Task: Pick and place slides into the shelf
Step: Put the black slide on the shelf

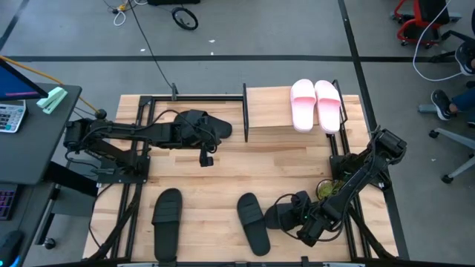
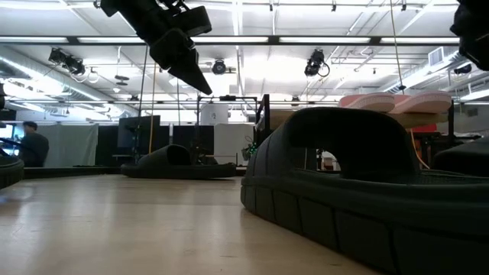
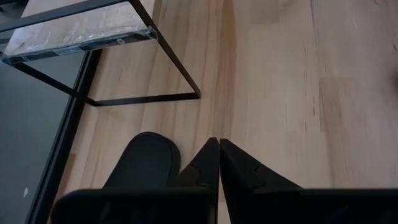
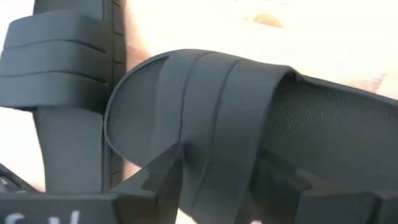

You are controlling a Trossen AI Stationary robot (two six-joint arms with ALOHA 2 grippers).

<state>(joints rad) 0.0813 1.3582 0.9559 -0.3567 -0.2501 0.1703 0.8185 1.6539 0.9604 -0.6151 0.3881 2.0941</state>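
Two pale pink slides (image 1: 315, 104) lie side by side on the shelf's top board (image 1: 271, 111). One black slide (image 1: 204, 126) rests on the table left of the shelf, also seen in the left wrist view (image 3: 143, 163). My left gripper (image 1: 207, 157) (image 3: 218, 149) hovers shut just near of it, touching nothing. Two more black slides (image 1: 167, 222) (image 1: 254, 222) lie flat near the table's near edge. My right gripper (image 1: 308, 225) (image 4: 217, 180) is at a fourth black slide (image 1: 286, 211), closing across its strap. My right gripper is closing on the black slide's wide strap (image 4: 214, 124), the two fingers (image 4: 163, 171) still apart, one at each edge of the strap. The fingers come slanting down from the table's right side. Whether the sole is off the table, I cannot tell.
The shelf's black posts and frame (image 1: 246, 111) stand at the table's far middle, with its lower frame in the left wrist view (image 3: 143, 98). Bare wood lies between the shelf and the near slides. A neighbouring black slide (image 4: 68, 93) lies close beside the one at my right gripper.
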